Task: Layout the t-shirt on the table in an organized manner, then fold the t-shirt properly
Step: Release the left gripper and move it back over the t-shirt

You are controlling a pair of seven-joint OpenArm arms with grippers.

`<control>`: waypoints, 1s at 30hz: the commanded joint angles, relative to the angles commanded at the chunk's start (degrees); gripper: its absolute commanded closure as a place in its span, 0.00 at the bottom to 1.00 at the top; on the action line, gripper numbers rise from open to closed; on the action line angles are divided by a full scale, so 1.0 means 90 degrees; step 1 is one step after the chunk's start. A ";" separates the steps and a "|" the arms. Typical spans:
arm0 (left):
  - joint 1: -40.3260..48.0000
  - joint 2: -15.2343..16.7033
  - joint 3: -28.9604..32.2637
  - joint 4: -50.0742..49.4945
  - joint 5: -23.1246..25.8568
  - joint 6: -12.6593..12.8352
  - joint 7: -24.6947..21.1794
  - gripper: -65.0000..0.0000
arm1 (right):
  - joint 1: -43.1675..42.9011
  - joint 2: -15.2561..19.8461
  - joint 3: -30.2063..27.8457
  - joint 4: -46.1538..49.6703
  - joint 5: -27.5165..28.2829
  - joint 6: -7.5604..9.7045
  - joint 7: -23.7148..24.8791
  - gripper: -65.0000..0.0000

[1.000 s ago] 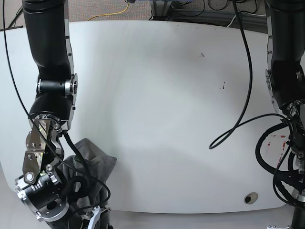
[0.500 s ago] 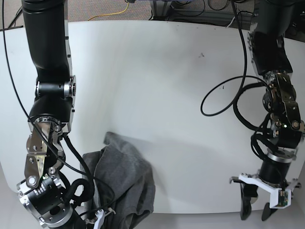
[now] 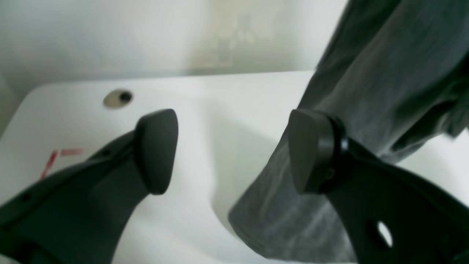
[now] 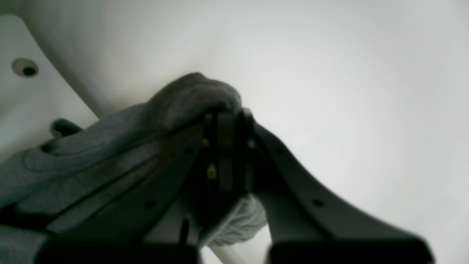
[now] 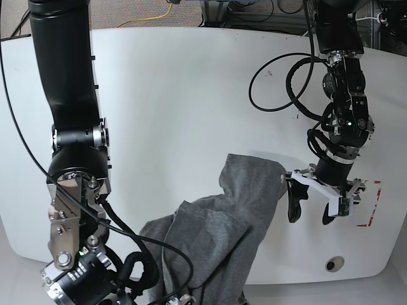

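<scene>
One t-shirt (image 5: 219,235), dark heather-grey and wrinkled, lies bunched on the table's (image 5: 191,95) near edge, a raised fold reaching toward the red-tape mark (image 5: 372,206). The right gripper (image 4: 229,150) has its fingers clenched on a fold of it. The left gripper (image 3: 231,150), fingers spread and released, hovers just beside the cloth's edge. One grommet hole (image 5: 334,264) shows near the mark.

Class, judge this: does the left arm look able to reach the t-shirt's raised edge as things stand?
Probably yes. The left gripper hangs open right beside the t-shirt, with cloth already at one of its jaws in the wrist view and nothing between them.
</scene>
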 joint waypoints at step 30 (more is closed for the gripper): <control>-0.0107 0.0293 -0.0059 -0.2012 -0.0039 0.0000 -0.0020 0.31 | -0.2882 0.0391 0.0547 0.0762 -0.0020 0.0000 0.0000 1.00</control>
